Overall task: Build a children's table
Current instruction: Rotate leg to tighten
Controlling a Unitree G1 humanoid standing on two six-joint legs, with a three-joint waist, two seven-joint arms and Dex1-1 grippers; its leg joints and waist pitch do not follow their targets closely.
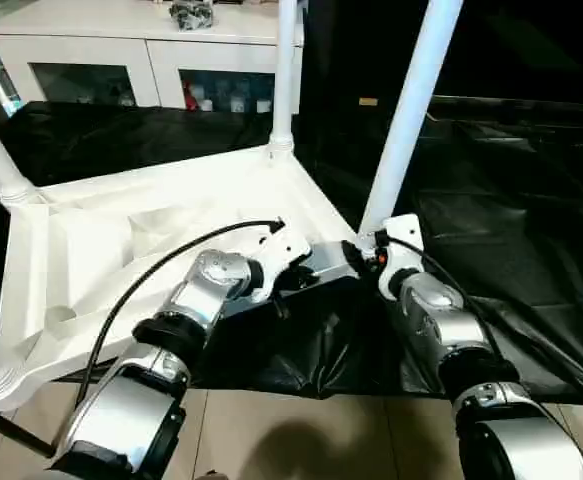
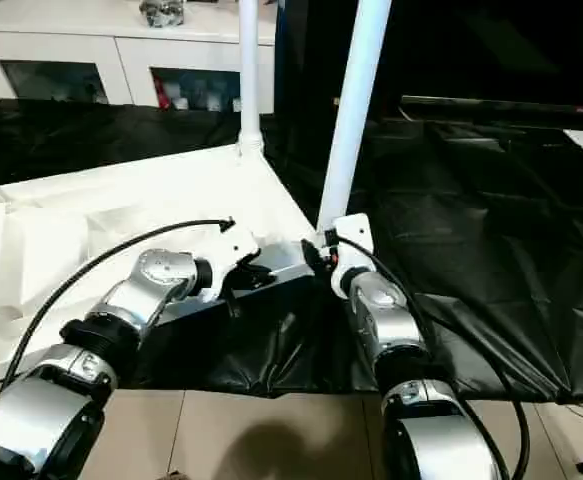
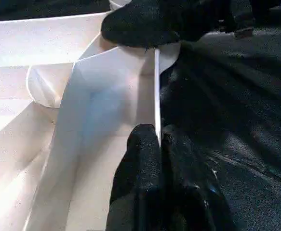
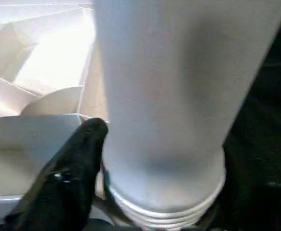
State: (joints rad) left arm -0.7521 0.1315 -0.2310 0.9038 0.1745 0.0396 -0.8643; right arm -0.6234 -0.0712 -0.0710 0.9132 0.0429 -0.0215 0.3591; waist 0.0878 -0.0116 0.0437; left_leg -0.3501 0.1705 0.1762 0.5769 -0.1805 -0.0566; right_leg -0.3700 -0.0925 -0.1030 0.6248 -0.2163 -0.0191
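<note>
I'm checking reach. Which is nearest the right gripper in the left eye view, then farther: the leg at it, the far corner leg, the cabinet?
1. Leg at the right gripper.
2. Far corner leg, behind and left.
3. Cabinet, at the back.

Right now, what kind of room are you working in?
Probably a home-like room or staged test space: a white cabinet with glass doors stands behind, the floor is tiled, and a black sheet is spread under the upturned table.
</note>
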